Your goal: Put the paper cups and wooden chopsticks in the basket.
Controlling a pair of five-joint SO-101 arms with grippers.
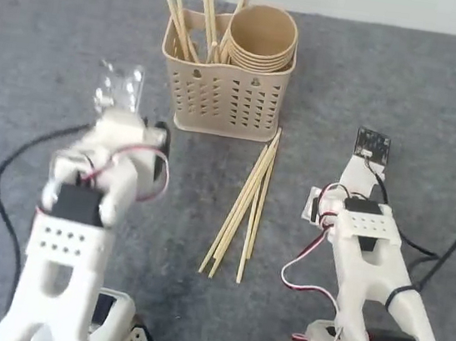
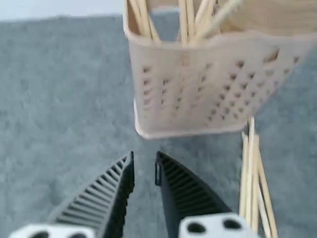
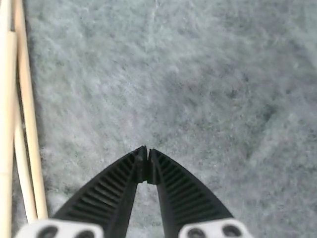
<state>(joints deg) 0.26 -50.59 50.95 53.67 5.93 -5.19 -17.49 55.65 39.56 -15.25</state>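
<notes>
- While it hangs just left of the basket (image 1: pixel 225 94) and a little in front of it, the left gripper (image 2: pixel 143 161) holds nothing. Its jaws stand a narrow gap apart and point toward the basket's lower front corner.
- Inside the basket, upright chopsticks (image 1: pixel 194 15) lean out over the rim of the left half, and a stack of paper cups (image 1: pixel 262 36) fills the right half.
- In front of the basket lies a loose bundle of chopsticks (image 1: pixel 245 202), flat on the grey mat (image 1: pixel 439 97). Its far tips are at the basket's front right corner, and the sticks fan out slightly away from it.
- Right of the basket and further forward, past the loose bundle, the right gripper (image 3: pixel 147 156) sits low over bare mat. Its jaws are closed tip to tip with nothing between them, and the loose sticks lie just to its side.
- No cup is seen on the mat, so the cups look finished. The step in hand is most likely collecting the loose bundle.
- The next move calls for one gripper to open wider and come down across the sticks near their middle. It would pinch one or a few, lift them, tip them upright and drop them into the basket's left half.
- Thin sticks lying flat on soft mat may roll or slip out of the pinch.
</notes>
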